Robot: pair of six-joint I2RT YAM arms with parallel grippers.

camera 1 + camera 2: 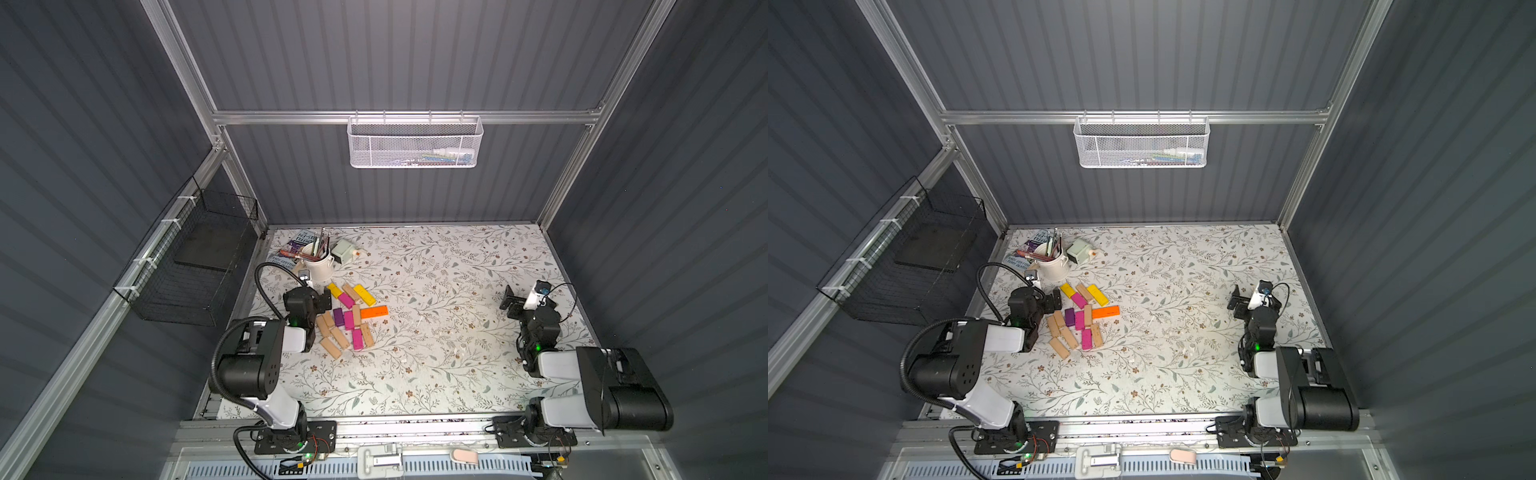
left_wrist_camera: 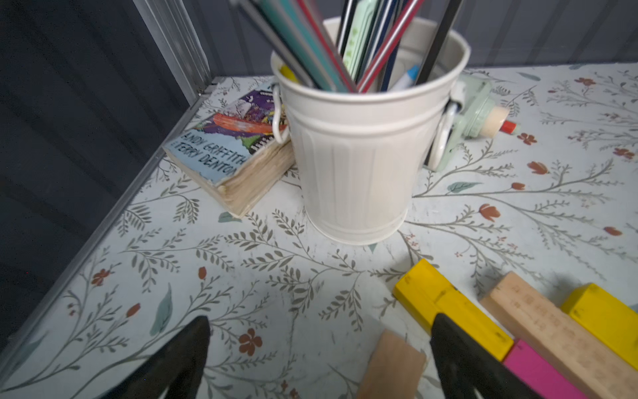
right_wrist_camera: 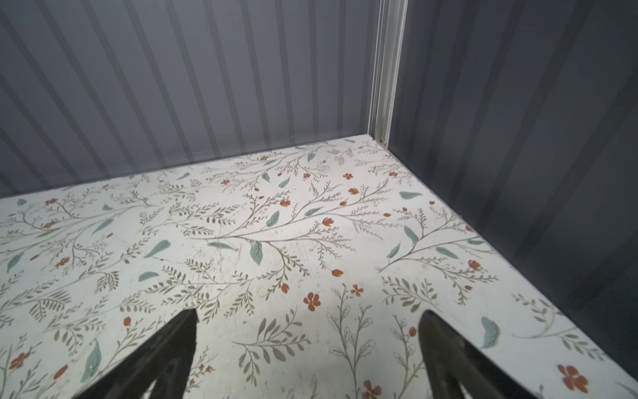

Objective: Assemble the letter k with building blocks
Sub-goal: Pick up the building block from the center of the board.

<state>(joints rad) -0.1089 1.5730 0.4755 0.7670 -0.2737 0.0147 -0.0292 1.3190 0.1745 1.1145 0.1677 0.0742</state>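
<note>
**Letter K assembly: no stroke yet laid.**
The right gripper (image 3: 307, 314) is held over bare table (image 1: 436, 332) and the left gripper (image 2: 317, 321) at the heap's edge, both with jaws apart and nothing clamped. The building blocks (image 1: 348, 320) are scattered in a loose jumble (tan, pink, purple, yellow, orange) just before the white pail (image 1: 320, 266); every stroke is judged outstanding.

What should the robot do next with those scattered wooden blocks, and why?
Probably lower the left claw and close it on the tan block: in the left wrist view its end lies between the open fingers. The blocks lie jumbled, and the right claw hangs open far from them.
</note>
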